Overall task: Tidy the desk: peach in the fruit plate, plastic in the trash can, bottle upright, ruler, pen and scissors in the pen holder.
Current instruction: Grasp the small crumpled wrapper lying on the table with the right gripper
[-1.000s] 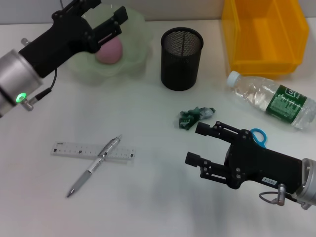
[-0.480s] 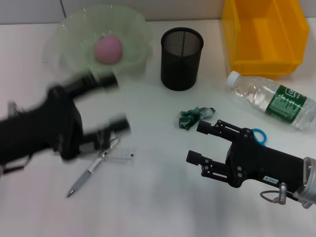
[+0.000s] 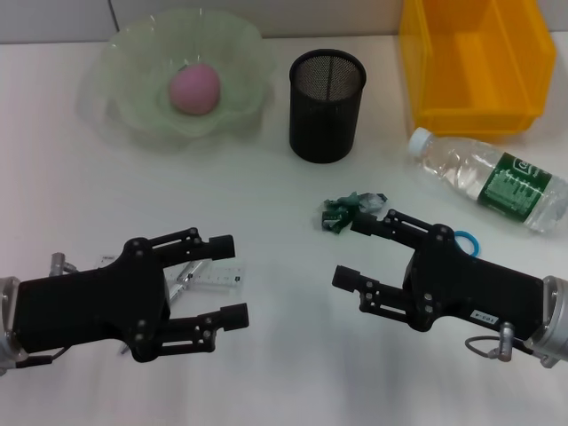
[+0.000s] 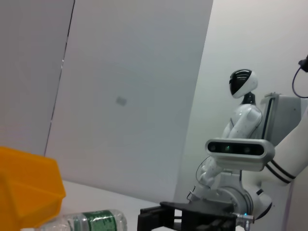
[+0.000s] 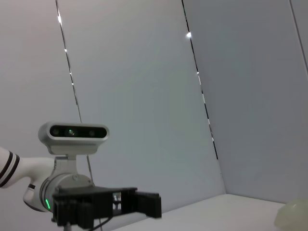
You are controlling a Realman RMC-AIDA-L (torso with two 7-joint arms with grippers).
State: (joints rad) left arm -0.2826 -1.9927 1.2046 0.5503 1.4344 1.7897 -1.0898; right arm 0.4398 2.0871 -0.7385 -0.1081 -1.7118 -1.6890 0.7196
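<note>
1. Scanning the head view, I found the left gripper (image 3: pixel 228 280) well above the near-left of the desk (image 3: pixel 284 204), fingers spread wide and empty.
2. It sat over the ruler (image 3: pixel 213 276), which lay flat on the desk, partly hidden under the gripper body. I could partly make out the pen.
3. The right gripper (image 3: pixel 353 248) was at the near-right, fingers also spread and holding nothing, its upper fingertip just beside the crumpled green plastic (image 3: pixel 348 210).
4. The blue scissors handle (image 3: pixel 465 240) peeked out from behind the right gripper.
5. The peach (image 3: pixel 194 87) lay inside the pale green fruit plate (image 3: pixel 124 106) at the far left.
6. The black mesh pen holder (image 3: pixel 327 105) stood upright at the far middle.
7. The bottle (image 3: pixel 488 181) lay on its side in front of the yellow bin (image 3: pixel 470 62); the left wrist view caught the same bottle (image 4: pixel 91 222) beside the bin (image 4: pixel 26 192).
8. The right wrist view showed the left gripper (image 5: pixel 144 203) across the desk.
</note>
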